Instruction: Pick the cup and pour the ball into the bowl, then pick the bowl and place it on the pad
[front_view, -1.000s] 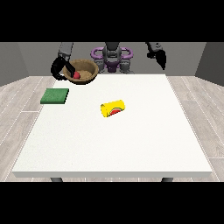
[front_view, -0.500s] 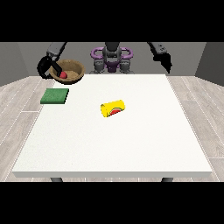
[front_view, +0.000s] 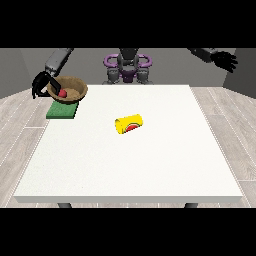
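Observation:
A brown bowl (front_view: 71, 92) with a red ball (front_view: 62, 93) inside hangs just above the green pad (front_view: 62, 111) at the table's far left corner. The hand at the view's left (front_view: 41, 85) has its fingers curled over the bowl's left rim. A yellow cup (front_view: 129, 124) with a red and green mark lies on its side near the middle of the white table (front_view: 130, 165). The hand at the view's right (front_view: 225, 60) is raised off the table's far right, fingers spread, holding nothing.
The robot's torso (front_view: 127, 67) stands behind the table's far edge. Wooden floor surrounds the table on all sides.
The bowl with the ball has moved left and down, from beside the pad to right over it. The hand at the view's right has swung further out and up.

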